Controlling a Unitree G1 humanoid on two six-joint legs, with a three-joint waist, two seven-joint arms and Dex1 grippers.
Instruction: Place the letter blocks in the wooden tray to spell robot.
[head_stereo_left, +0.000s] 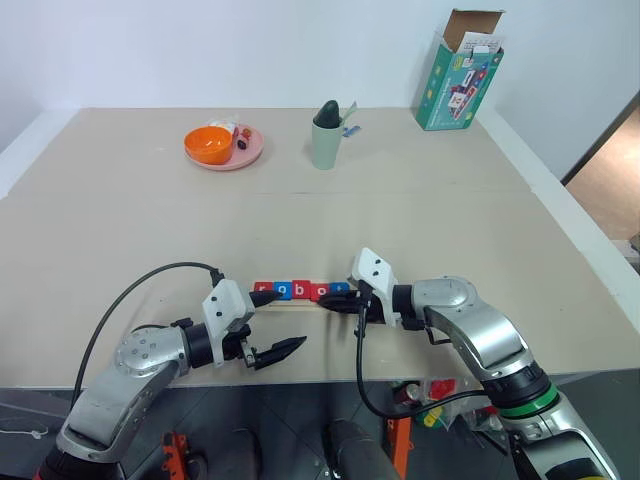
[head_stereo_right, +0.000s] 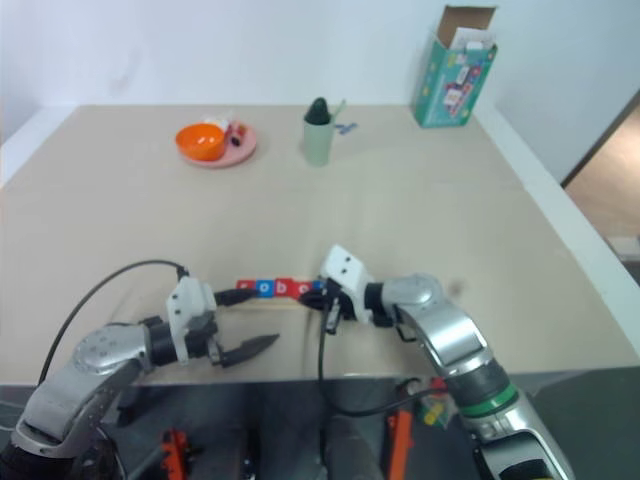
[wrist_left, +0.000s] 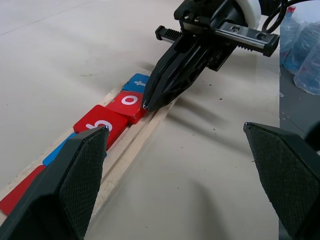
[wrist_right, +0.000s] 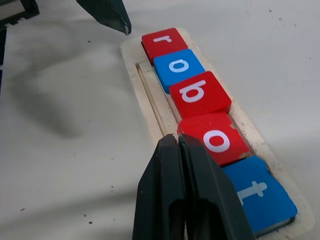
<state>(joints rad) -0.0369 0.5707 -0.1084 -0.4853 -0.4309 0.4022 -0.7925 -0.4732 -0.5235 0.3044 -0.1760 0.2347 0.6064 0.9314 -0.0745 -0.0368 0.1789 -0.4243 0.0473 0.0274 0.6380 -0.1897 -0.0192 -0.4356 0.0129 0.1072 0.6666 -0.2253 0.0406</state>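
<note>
Right wrist view: I see my right gripper (wrist_right: 178, 142) w/ its two black fingers pressed together, nothing pinched between them. The tip sits at the near edge of the second red "o" block (wrist_right: 216, 138), at the tray's groove; can't tell if it actually touches the tile. Just past the tip lie all five letter blocks (wrist_right: 200, 94) in a row on the wooden tray (wrist_right: 134, 75): red r (wrist_right: 164, 41), blue o (wrist_right: 179, 67), red b (wrist_right: 199, 93), red o, blue t (wrist_right: 257, 194), reading "robot". The tiles sit a bit askew, not perfectly square to each other. The t is nearest the right wrist, the r farthest from it.

Beyond the r end of the tray a black fingertip of the left gripper (head_stereo_left: 270, 327) pokes into that view. In the left eye view the left gripper is spread wide, holding nothing, one finger near the r end of the tray, the other well short of it toward the table edge (head_stereo_left: 420, 366).

Far beyond both hands, across the table: pink plate (head_stereo_left: 240, 155) w/ an orange bowl (head_stereo_left: 207, 143) on it, a pale green cup (head_stereo_left: 326, 142) w/ a dark item in it, and an open teal box (head_stereo_left: 458, 80) at the far right corner.
</note>
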